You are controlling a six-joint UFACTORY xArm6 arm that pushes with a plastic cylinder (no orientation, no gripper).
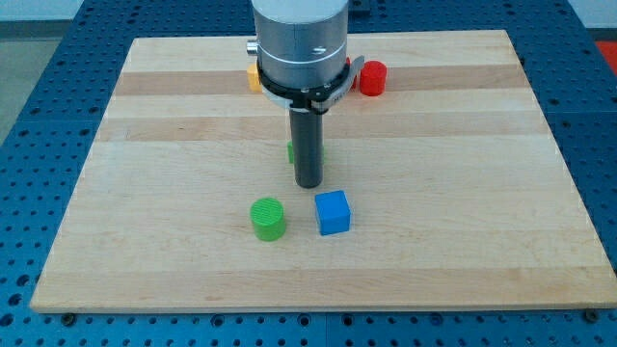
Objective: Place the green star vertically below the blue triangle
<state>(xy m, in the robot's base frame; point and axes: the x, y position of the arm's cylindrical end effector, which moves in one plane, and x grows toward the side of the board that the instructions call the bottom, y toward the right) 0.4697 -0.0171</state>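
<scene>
My tip (308, 182) rests on the board near its middle. A green block (290, 151), most likely the green star, is mostly hidden behind the rod, with only slivers showing at the rod's left and right. No blue triangle shows; it may be hidden behind the arm. A blue cube (333, 212) lies just below and right of my tip. A green cylinder (268, 218) lies below and left of my tip.
A red cylinder (372, 78) stands near the view's top, right of the arm. A yellow block (253, 76) peeks out at the arm's left, mostly hidden. The wooden board (463, 193) lies on a blue perforated table.
</scene>
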